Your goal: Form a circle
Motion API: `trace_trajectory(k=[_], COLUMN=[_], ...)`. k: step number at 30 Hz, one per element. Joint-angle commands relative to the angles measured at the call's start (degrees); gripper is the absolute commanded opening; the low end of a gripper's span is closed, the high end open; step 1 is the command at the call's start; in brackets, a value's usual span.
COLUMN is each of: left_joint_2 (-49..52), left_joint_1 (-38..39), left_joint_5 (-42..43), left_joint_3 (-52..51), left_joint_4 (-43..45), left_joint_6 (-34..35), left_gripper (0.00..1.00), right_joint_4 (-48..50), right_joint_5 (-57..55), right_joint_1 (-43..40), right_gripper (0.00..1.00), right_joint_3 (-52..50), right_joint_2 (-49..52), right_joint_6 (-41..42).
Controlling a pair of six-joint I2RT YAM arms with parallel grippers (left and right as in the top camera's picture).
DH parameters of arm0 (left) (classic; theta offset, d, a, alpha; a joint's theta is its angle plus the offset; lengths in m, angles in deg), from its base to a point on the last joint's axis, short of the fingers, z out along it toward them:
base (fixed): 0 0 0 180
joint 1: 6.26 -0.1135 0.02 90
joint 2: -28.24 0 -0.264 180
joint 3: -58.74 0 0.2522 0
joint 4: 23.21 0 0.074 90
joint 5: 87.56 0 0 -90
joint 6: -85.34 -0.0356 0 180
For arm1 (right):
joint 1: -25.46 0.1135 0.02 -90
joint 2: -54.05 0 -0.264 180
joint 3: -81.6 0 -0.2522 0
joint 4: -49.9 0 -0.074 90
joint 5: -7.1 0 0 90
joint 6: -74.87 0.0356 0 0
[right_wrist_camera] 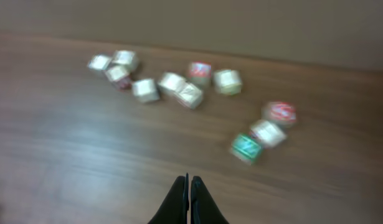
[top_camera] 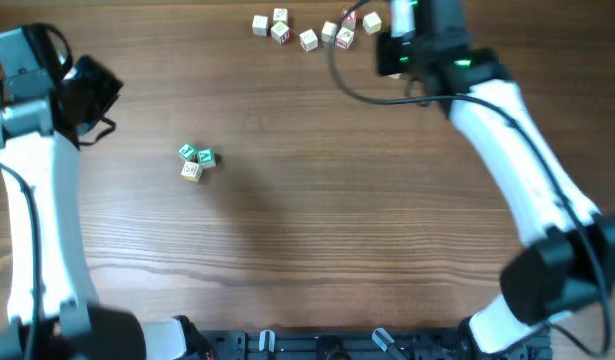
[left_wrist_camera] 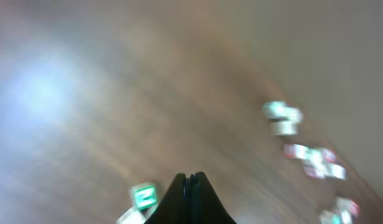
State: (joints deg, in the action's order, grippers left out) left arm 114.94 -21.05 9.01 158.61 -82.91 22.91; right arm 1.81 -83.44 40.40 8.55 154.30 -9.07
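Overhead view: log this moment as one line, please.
left gripper: shut, empty | right gripper: shut, empty, facing loose cubes | circle: three cubes clustered, two green-faced, no ring formed

A brown bench [top_camera: 317, 230] with wood grain running side to side fills the overhead view, evenly lit. In the right wrist view, a plain greyish wall [right_wrist_camera: 253, 25] rises behind the bench's far edge. The left wrist view is blurred and shows a pale glare [left_wrist_camera: 42, 87] on the wood.
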Motion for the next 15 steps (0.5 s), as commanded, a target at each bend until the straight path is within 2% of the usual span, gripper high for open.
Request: trace_trajectory(k=[1, 5, 9, 15], left_joint_2=[-6.4, -12.3, -18.6, -31.0], left_joint_1=[5.2, 9.0, 13.4, 16.9], left_joint_5=[-2.1, -2.1, -2.4, -4.8], left_joint_3=[0.3, 0.3, 0.3, -2.5], left_joint_4=[1.6, 0.7, -1.5, -2.1], left_joint_6=[-4.9, -4.9, -9.3, -11.2], left_gripper=[0.04, 0.04, 0.04, 0.04], right_joint_4=[-6.1, -12.5, -19.3, -28.3], right_joint_5=[-9.4, -13.8, -19.4, -20.0], right_joint_1=[-3.8, -5.2, -5.2, -5.2], right_gripper=[0.05, 0.05, 0.05, 0.05], right_joint_3=[-0.2, -0.2, -0.2, -0.2], right_joint_2=[-8.2, -15.8, -24.9, -40.6], right_joint_6=[4.7, 4.6, 8.5, 12.2])
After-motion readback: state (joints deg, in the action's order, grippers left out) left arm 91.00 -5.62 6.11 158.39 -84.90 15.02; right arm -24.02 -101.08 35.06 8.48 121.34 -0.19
